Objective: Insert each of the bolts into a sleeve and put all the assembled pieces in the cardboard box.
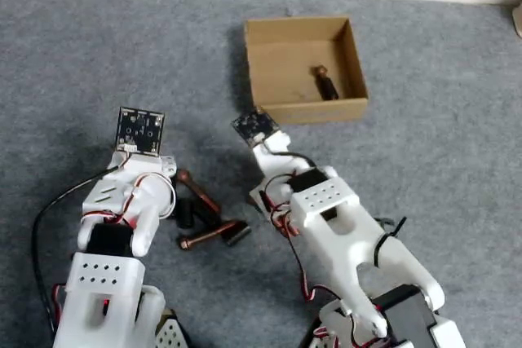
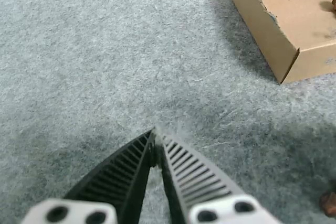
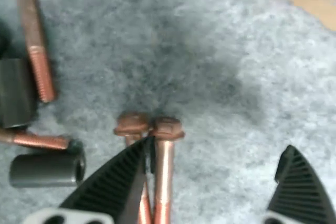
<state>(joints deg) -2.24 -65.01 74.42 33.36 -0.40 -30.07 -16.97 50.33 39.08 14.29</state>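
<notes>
Right tool (image 3: 218,148), open, straddles one of two touching bolts (image 3: 165,171) below-left of the cardboard box (image 1: 322,110) in the high view; closing may nip both or skid one; left tool (image 2: 155,137) closed, empty.

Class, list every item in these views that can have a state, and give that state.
Cardboard box: open, one assembled piece inside.
Assembled piece: bolt in sleeve, lying flat.
Two bolts: loose, side by side, unsleeved.
Sleeve: lying on its side, empty.
Left gripper: shut, empty.
Right gripper: open, above those bolts.
</notes>
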